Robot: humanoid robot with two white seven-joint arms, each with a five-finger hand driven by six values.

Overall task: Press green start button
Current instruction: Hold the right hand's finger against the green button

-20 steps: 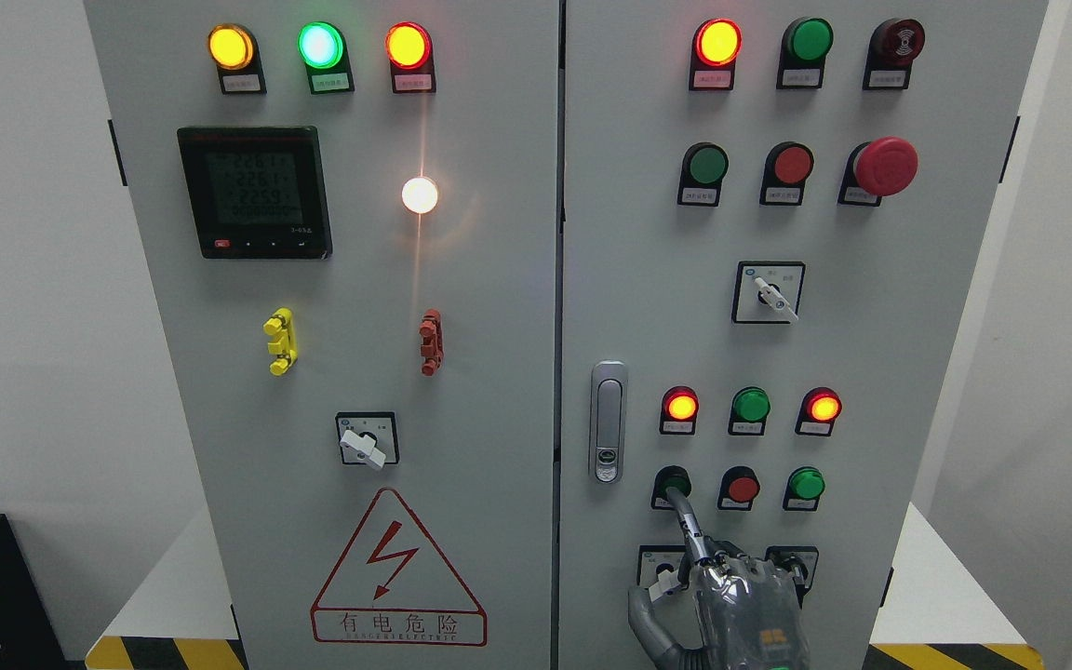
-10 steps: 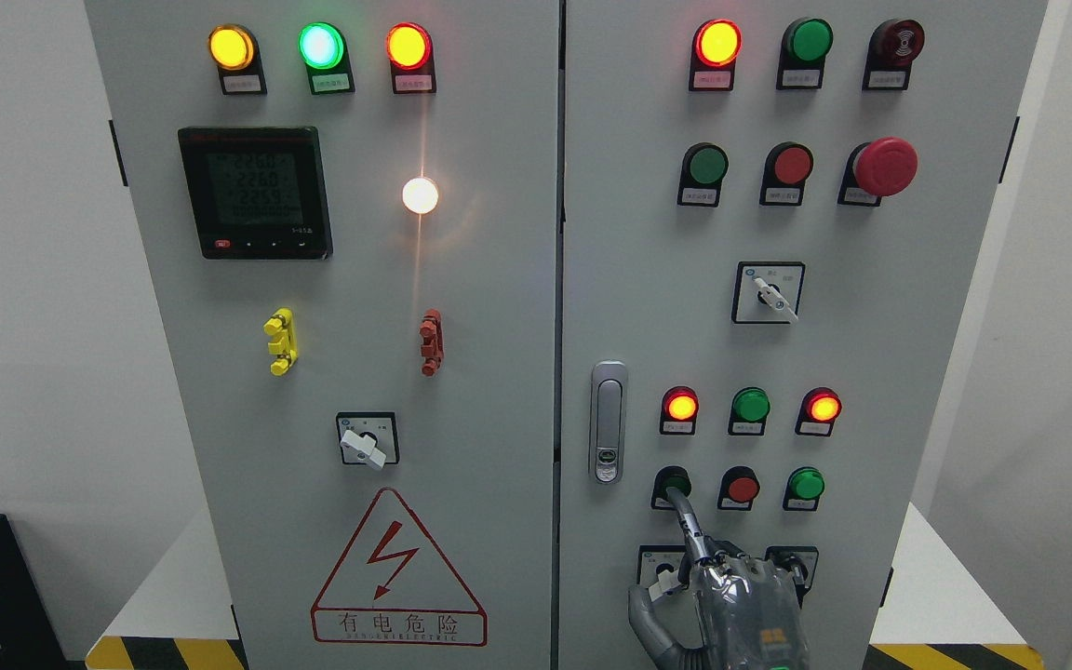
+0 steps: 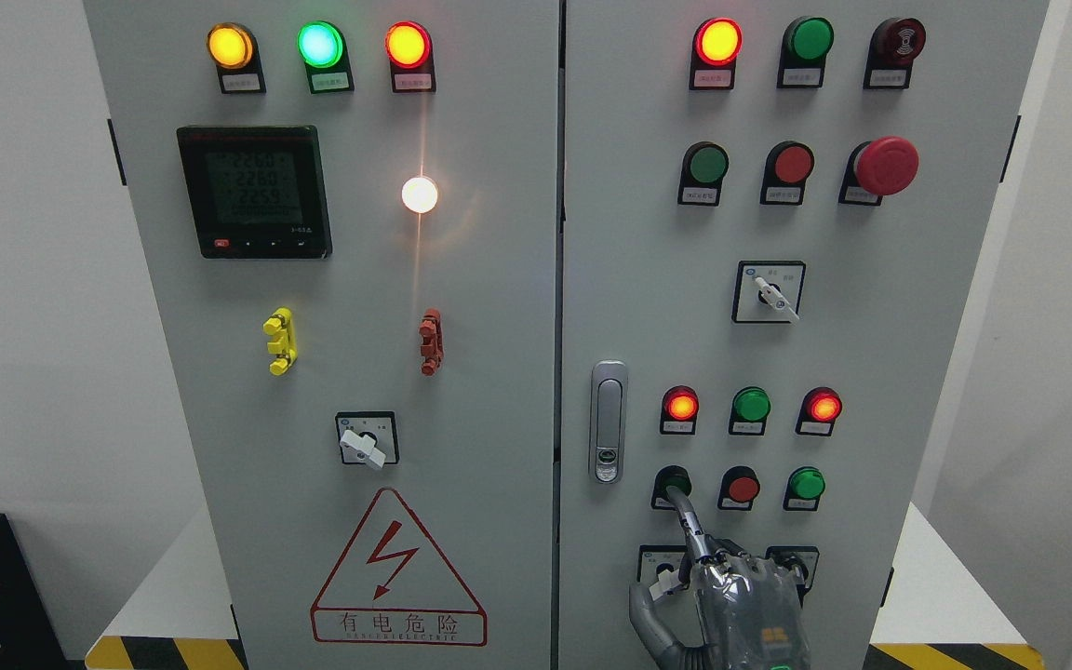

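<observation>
Contact was the step in hand: our right hand point(image 3: 741, 596) had its other fingers curled, holding nothing, and one finger point(image 3: 685, 521) out, tip on the green button point(image 3: 673, 484), lower left of the right door's cluster. Next, we judged, came a firm push inward, then withdrawal.

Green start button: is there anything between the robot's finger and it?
Nothing visible. The right hand points one extended finger up to the green start button, and the fingertip already covers the button's lower part.

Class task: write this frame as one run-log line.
hand: right hand | index finger: extended, tip on green button | left hand: not visible
</observation>
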